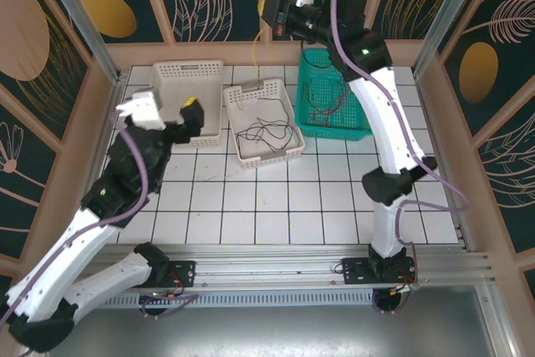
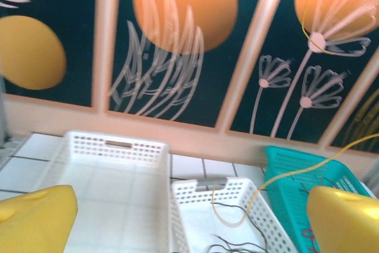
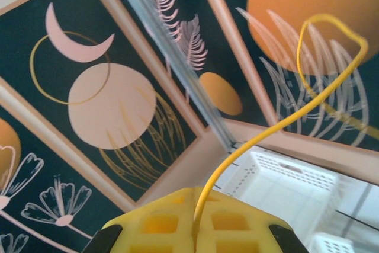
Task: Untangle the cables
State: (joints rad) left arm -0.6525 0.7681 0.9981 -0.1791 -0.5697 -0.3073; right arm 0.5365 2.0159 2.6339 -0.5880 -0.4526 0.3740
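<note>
Cable (image 3: 278, 127) — yellow — pinched in right gripper (image 3: 194, 236).

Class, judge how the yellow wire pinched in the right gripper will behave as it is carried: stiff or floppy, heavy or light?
Probably floppy: the yellow wire curls in a loose loop above the right gripper and sags over the middle white basket. Likely very light, being hair-thin. It may snag, since black wires lie tangled in that basket.

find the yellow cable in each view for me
top external: yellow cable hangs left of the right end effector, near the back wall.
left wrist: cable runs from the right edge, sagging over the middle basket.
right wrist: cable curls up from the shut end effector.
shared: left white basket.
</note>
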